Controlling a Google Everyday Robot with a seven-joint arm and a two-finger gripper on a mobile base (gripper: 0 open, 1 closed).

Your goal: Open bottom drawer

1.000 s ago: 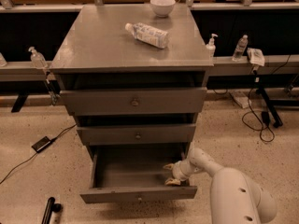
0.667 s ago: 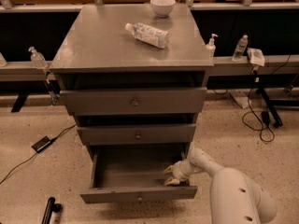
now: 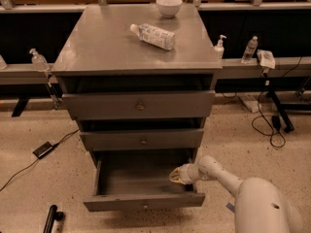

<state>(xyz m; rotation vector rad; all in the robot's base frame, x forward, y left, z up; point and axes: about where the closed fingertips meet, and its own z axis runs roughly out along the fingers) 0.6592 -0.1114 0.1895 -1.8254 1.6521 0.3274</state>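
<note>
Grey metal cabinet (image 3: 97, 42), three drawers, centre of frame.

- Bottom drawer (image 3: 144, 201): lower centre, slimmest front, small round knob. It stands pulled well forward of the middle drawer (image 3: 116, 141) and top drawer (image 3: 97, 107), both partly open. Its plain grey interior is exposed.
- Gripper (image 3: 179, 175): right of lower centre, reaching over the open drawer's right side, on a white arm (image 3: 218, 173). It is pressed together.
- Change over the last second: the gripper has drifted slightly up and left, and the drawer front sits where it did.
- Judgement: the pull looks finished and the opening essentially done. Only clearing the arm likely remains.
- On top: plastic bottle (image 3: 153, 35) lying on its side, and a white bowl (image 3: 168, 6) at the rear edge.
</note>
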